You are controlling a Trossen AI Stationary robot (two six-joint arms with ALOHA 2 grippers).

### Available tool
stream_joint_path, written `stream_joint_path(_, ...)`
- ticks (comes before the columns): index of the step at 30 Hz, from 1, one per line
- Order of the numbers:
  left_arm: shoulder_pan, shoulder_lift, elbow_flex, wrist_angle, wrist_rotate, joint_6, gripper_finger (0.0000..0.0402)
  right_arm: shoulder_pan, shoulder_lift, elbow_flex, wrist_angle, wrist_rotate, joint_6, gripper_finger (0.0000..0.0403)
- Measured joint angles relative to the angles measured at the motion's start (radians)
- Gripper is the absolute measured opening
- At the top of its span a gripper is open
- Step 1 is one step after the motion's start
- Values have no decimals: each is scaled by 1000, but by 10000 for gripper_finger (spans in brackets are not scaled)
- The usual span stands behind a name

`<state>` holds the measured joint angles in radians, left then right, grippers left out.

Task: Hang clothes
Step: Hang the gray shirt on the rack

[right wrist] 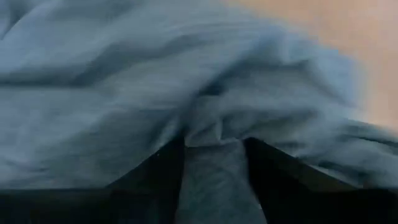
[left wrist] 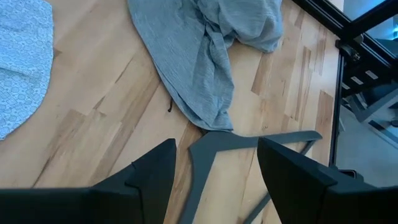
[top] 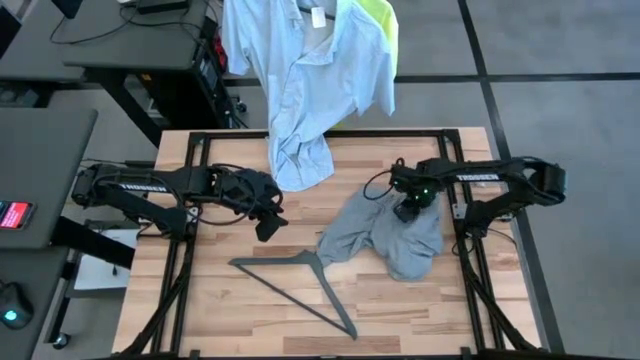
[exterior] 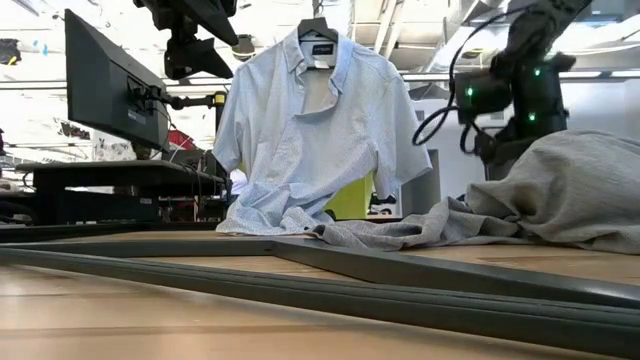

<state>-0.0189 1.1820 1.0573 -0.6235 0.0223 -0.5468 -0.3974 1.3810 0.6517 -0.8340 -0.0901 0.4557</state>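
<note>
The grey T-shirt (top: pixel 385 238) lies crumpled on the table's right half. My right gripper (top: pixel 408 210) is down on its far part, fingers apart with cloth between them (right wrist: pixel 211 155). A dark grey hanger (top: pixel 300 280) lies flat on the table in front of it. My left gripper (top: pixel 268 222) is open and empty above the table, left of the shirt, with the hanger's bend (left wrist: pixel 208 146) ahead of its fingers. The pale blue collared shirt (top: pixel 305 80) hangs at the far edge, its hem (top: pixel 300 165) resting on the table. The neon-yellow T-shirt (top: pixel 382 22) hangs behind it. My right gripper comes at the grey T-shirt from above, pointing down. A raised fold of the cloth (right wrist: pixel 211 134) fills the gap between its two fingers (right wrist: pixel 165 171), which stand a little apart on either side of it. The shirt lies slack on the table.
A black frame (top: pixel 330 135) runs round the table top. Bare wood (top: pixel 230 320) shows at the near left. A desk with a monitor (exterior: pixel 105 90) stands beyond the table's left side.
</note>
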Motion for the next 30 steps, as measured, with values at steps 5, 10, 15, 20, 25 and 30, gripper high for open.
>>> stream_joint_path(5, 0, 0, 0, 1, 0, 0, 207, 57, 4, 30, 21, -72, -25, 18)
stream_joint_path(10, 0, 0, 0, 3, -1, 0, 207, 114, -137, 286, -154, -62, -44, 4)
stream_joint_path(15, 0, 0, 0, 28, -11, 4, 207, 113, -269, 663, -291, 115, -94, 2)
stream_joint_path(20, 1, 0, 0, 60, -16, 8, 207, 216, -354, 862, -211, 268, -131, 1)
stream_joint_path(25, 1, 0, 0, 56, -16, -13, 207, 501, -400, 792, -241, 355, -3, 1)
stream_joint_path(30, 1, 0, 0, 55, -16, -30, 207, 787, -412, 510, -242, 432, 307, 1)
